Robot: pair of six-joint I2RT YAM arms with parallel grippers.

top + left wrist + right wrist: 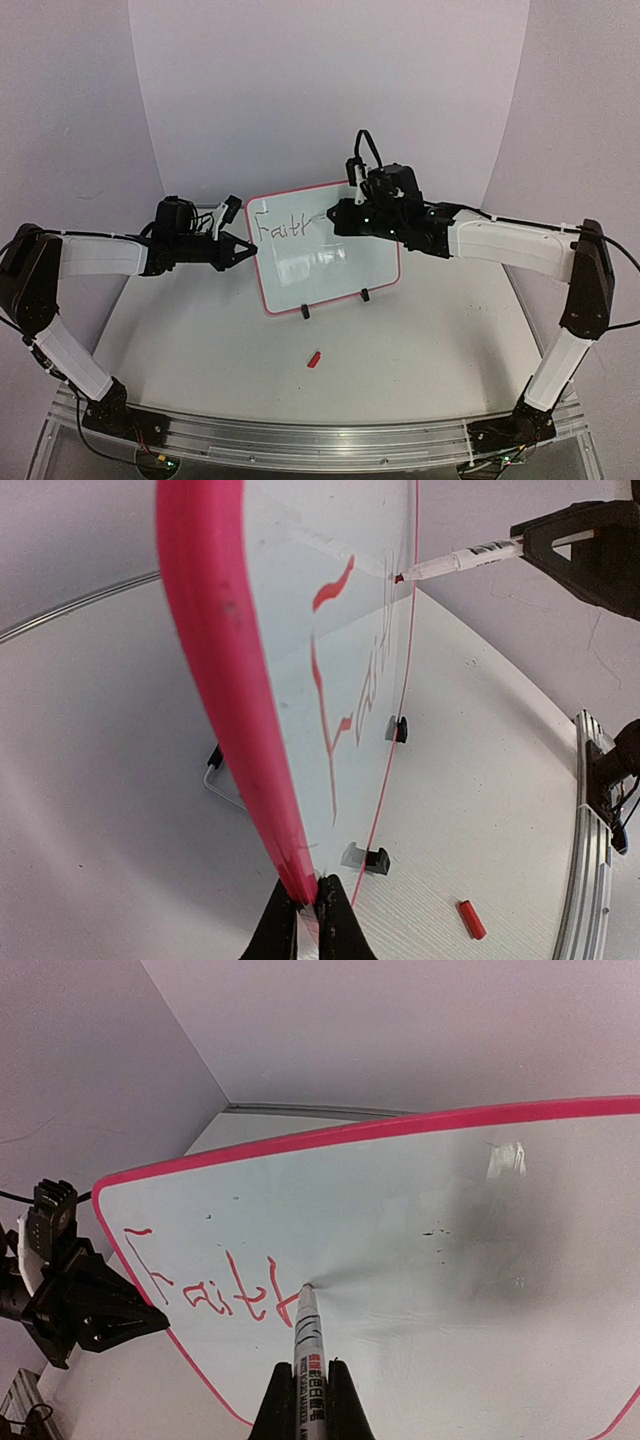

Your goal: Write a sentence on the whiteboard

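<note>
Top external view: a small, glossy, rectangular whiteboard with rounded corners and a thin red-pink rim stands on two small black feet near the middle of the pale desk. The left gripper is clamped tight on the board's left edge. The right gripper, at the upper middle of the board, is closed around a slim white marker pen. The handwritten red lettering occupies the upper left corner of the whiteboard. A small red pen cap lies on the desk on the near side, apart from the board.

Left wrist view: the rim is seen edge-on, pinched between the jaws. The writing is too foreshortened to read. A thin wire bracket behind the board appears only here.

Right wrist view: the letters, seen upright, read "Fait". The marker's tip touches the board just beyond the last of them. The barrel carries a printed label of dark characters with a red block, too small to read.
</note>
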